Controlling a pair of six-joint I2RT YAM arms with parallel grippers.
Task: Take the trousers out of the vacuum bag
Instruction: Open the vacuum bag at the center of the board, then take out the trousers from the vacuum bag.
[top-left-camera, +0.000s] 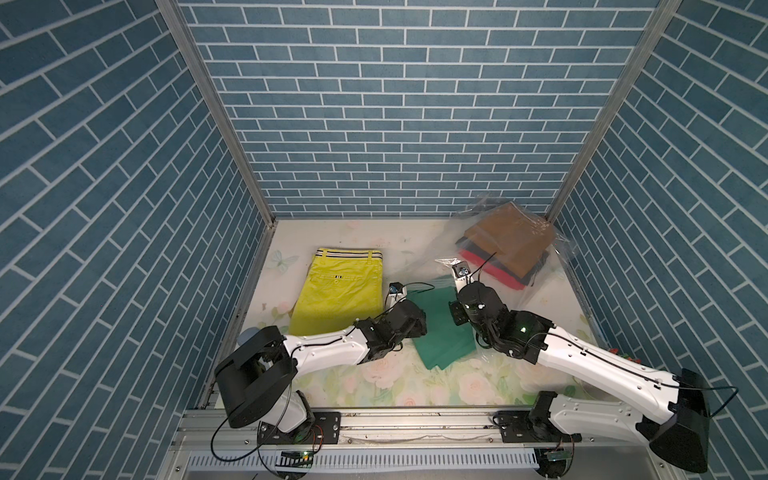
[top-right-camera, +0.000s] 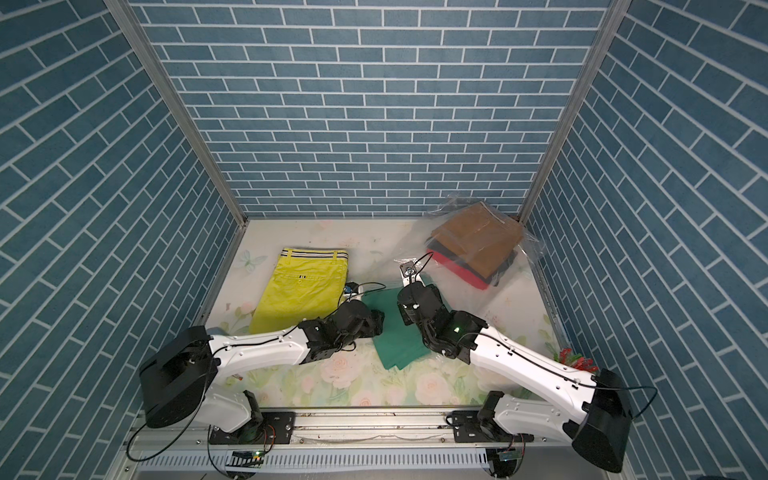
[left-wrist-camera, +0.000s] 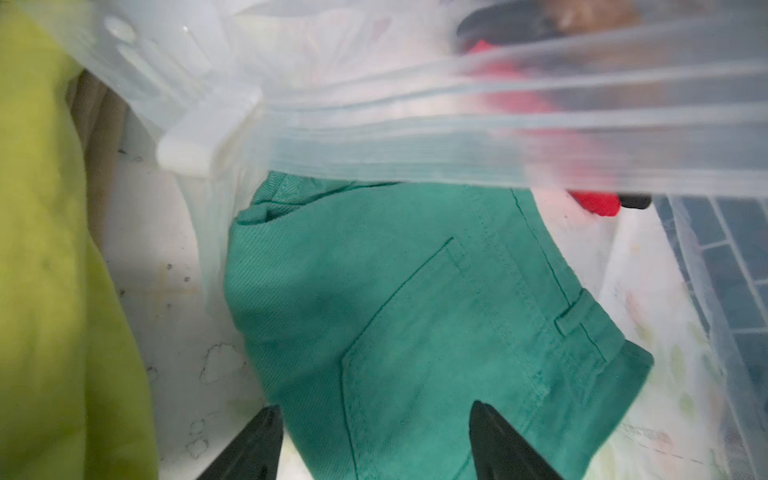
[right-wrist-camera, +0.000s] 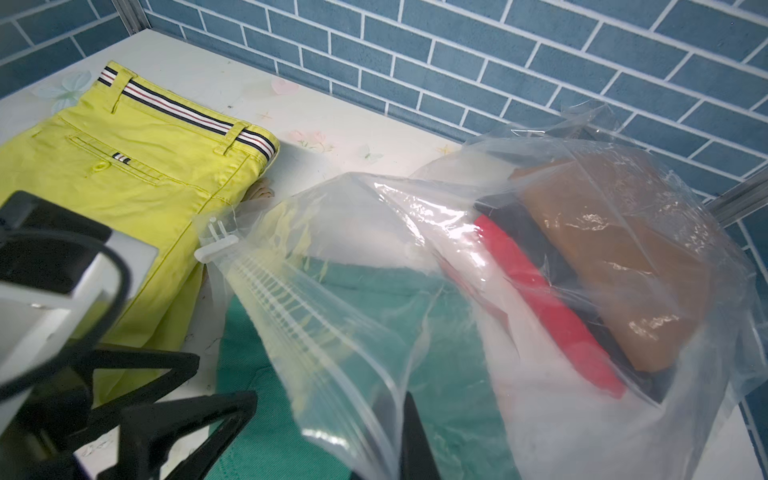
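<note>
- Two fingers (left-wrist-camera: 498, 440) of the left gripper (left-wrist-camera: 374, 407) stand apart astride the green trousers (left-wrist-camera: 415, 311). Closing on a single layer could drag the fold open rather than move the whole garment.
- Clamped shut on the lip of the vacuum bag (right-wrist-camera: 561, 257), the right gripper (right-wrist-camera: 409, 432) holds the mouth raised. The slick film may slide from that pinch and drop onto the cloth.
- Across the far end of the green pair runs the zip strip (left-wrist-camera: 498, 137). The rest lies outside on the table (top-left-camera: 395, 386), and the covered end could catch on the strip as it slides.
- Deep inside the bag, near the back corner, mustard-brown, black and red trousers (top-left-camera: 509, 245) sit stacked. A hard tug on the green pair might haul bag and stack along.
- Just beside the left gripper, lime-yellow trousers (top-left-camera: 332, 291) lie flat, already out, and a sideways sweep could ruck them.
</note>
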